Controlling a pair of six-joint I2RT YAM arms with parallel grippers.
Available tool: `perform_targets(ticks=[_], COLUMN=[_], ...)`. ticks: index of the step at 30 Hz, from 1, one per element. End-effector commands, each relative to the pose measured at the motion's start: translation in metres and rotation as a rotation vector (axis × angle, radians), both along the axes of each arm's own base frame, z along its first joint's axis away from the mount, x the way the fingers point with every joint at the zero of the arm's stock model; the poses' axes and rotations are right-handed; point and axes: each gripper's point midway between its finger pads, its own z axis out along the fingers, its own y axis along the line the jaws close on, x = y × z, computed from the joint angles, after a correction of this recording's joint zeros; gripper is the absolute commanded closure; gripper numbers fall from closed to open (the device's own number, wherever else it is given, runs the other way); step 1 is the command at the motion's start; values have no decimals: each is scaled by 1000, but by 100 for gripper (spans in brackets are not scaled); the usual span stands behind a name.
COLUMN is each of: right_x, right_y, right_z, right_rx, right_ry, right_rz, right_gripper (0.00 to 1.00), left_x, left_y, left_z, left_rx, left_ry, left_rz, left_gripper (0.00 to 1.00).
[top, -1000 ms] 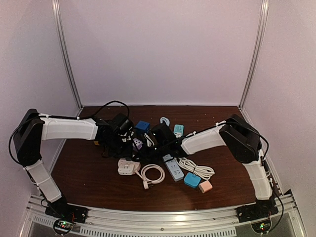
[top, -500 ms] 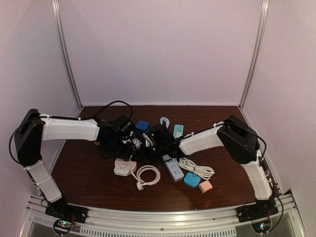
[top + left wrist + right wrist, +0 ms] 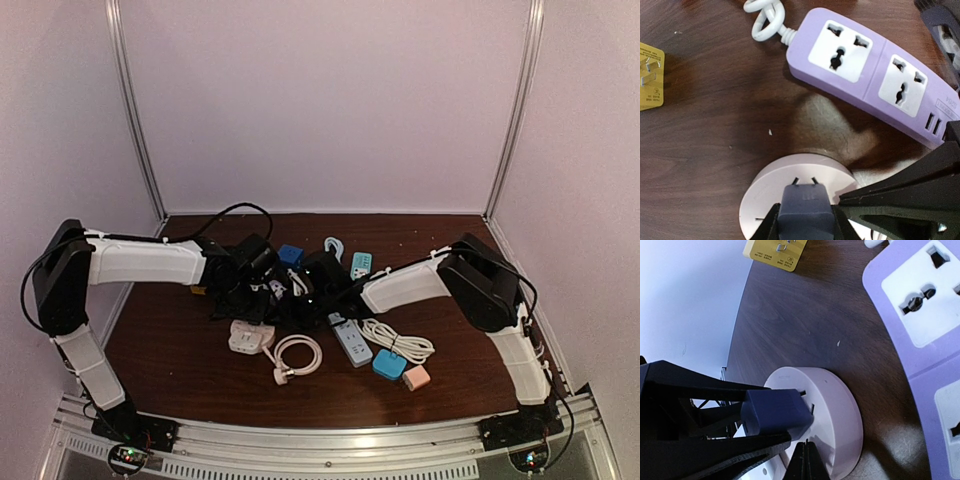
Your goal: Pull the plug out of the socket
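Table: round socket, purple strip, yellow adapter (prongs up).

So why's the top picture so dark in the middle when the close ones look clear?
Top external view: dim and far off, so the dark clutter melts into the brown table. Left wrist view: sharp, with a pale shiny patch beside the purple power strip. Right wrist view: the blue plug is sharp, the wall washed out bright.
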Motion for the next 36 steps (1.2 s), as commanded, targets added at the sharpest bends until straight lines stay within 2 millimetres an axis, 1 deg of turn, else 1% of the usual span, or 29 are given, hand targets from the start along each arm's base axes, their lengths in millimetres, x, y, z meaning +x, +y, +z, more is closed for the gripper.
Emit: perform_targets(ticks=[1,3,6,8,11,16,21,26,30,33,36], right_x=[-22,-23,-23,-23,-24,-23,-24,-24,-25,-25,-25], right_y=[-43,-46,-47,-47,-47,-46,-46,-45,-45,-46,-45], right_z=[-102,-104,-104,-104,-105,-107,-109,-110,-112,-113,-113], right_rx=[-299,-313,-320,-322,-324,-326,-332,-335,-341,-345,-343], right_ry=[117,121,119,118,118,119,122,123,124,128,129], right_rz=[-38,-40,-41,-40,-39,-40,-37,-33,-33,-33,-31], right_gripper=[100,100,100,100,100,100,100,100,100,100,100], left_x=[13,10,10,11,11,15,14,14,13,13,13], left_y=[-20,-22,-16,-11,-8,-1,-6,-12,-16,-18,-18], left_z=[10,7,0,-2,-2,5,20,25,27,36,36], left_rx=[-168,-250,-378,-388,-368,-280,-131,-21,21,74,84], left_ry=[12,65,128,134,131,66,-51,-110,-130,-166,-164], left_rz=[-28,-24,21,35,27,24,-17,-51,-68,-79,-82], left_gripper=[89,89,89,90,90,91,92,93,94,94,93])
